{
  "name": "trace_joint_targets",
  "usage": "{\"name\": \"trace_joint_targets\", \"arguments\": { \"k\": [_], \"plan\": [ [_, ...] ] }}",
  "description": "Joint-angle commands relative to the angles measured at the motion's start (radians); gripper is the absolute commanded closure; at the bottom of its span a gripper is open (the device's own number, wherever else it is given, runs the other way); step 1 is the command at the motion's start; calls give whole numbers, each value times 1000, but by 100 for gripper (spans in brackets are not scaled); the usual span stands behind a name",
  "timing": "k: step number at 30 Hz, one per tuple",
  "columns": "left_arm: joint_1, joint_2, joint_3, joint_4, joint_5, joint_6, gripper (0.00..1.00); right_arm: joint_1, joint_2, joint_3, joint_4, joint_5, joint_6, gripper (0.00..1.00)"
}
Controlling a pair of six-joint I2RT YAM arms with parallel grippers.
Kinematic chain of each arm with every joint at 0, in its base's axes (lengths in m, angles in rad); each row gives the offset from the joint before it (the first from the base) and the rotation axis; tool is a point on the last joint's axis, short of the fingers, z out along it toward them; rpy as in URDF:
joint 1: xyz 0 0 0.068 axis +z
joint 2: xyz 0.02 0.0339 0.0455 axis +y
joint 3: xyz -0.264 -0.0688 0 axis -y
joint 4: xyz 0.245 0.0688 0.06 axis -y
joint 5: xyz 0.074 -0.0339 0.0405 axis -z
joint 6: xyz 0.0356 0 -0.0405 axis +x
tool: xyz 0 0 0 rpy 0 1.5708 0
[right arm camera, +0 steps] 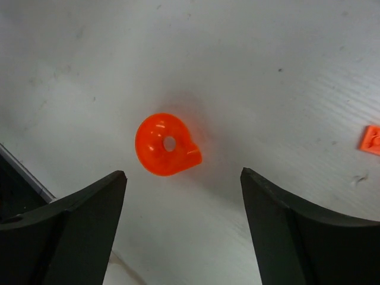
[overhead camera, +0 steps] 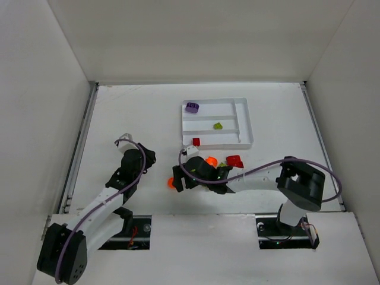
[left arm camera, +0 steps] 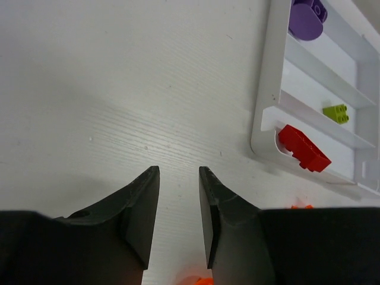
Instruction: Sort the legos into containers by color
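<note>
The white tray (overhead camera: pixel 246 122) lies at the back centre. It holds a purple round piece (overhead camera: pixel 192 107) in the far slot, a lime green brick (overhead camera: pixel 218 126) in the middle slot and a red brick (overhead camera: pixel 196 141) in the near slot. The left wrist view shows the same pieces: purple (left arm camera: pixel 306 19), green (left arm camera: pixel 336 113), red (left arm camera: pixel 304 148). My right gripper (overhead camera: pixel 177 178) is open wide, just above an orange round piece (right arm camera: pixel 166 144) that lies on the table ahead of its fingertips. My left gripper (overhead camera: pixel 148 158) hovers left of the tray, jaws a little apart and empty.
Loose pieces lie in front of the tray: an orange one (overhead camera: pixel 211 161), a red one (overhead camera: pixel 235 161) and a green one (overhead camera: pixel 223 165), partly under my right arm. A small flat orange piece (right arm camera: pixel 371 139) lies right of the right gripper. White walls enclose the table.
</note>
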Motion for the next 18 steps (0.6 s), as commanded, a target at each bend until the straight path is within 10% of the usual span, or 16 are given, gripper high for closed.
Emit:
{"name": "trace_joint_targets", "arguments": {
  "k": [1,18],
  "plan": [
    [38,-52,-41,98,20,-27,69,36,19,76,-17,42,2,14],
    [73,-110,-104,153,83,-73,60,52,218,267,-218,158,-2,13]
  ]
}}
